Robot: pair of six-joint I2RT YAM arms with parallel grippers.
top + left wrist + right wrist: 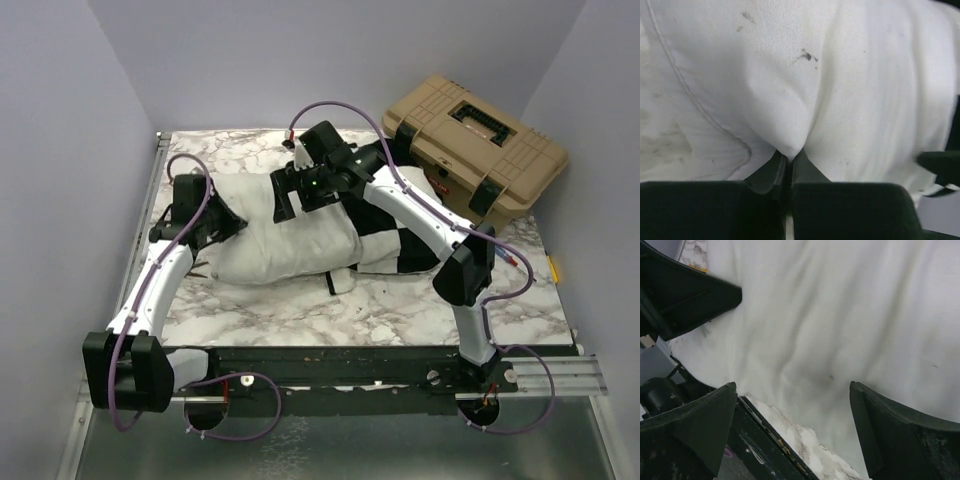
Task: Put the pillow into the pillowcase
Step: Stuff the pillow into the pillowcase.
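Observation:
The white pillow point(290, 240) lies across the middle of the marble table, its right end tucked into the black-and-white checked pillowcase point(402, 250). My left gripper point(228, 225) is at the pillow's left end. In the left wrist view the left gripper point(789, 159) is shut, pinching a fold of the pillow point(850, 90). My right gripper point(290, 195) hovers over the pillow's upper middle. In the right wrist view it point(792, 385) stands open with nothing held and the pillow point(840, 315) lies below it.
A tan toolbox point(475, 140) sits at the table's back right corner. The marble table point(300, 310) shows bare in front of the pillow. A black strap point(330, 283) pokes out from under the pillow's near edge. Grey walls close in on the left, back and right.

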